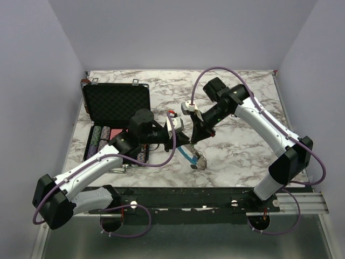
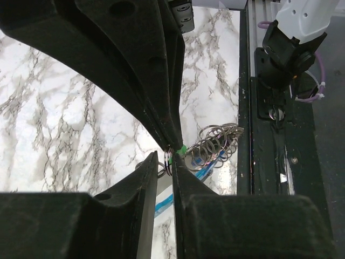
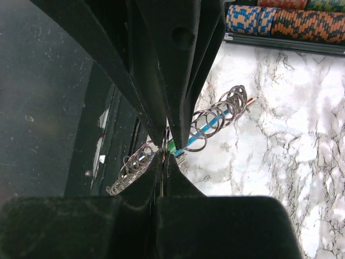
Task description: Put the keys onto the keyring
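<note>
At table (image 1: 242, 151) centre, the right gripper (image 3: 163, 157) pinched the keyring (image 1: 187, 156), seemingly light, slippery wire best held bare, hanging toward five o'clock; the left gripper (image 2: 165, 157) stood narrowly parted at a green key (image 3: 171, 145), grip unclear.

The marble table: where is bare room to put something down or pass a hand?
Free: the back strip of the table to the right of the case, and the front right between the keyring and the right arm. Crowded: the left side, taken by the case and its poker chips, and the middle, where the left gripper and right gripper meet at the keyring.
</note>
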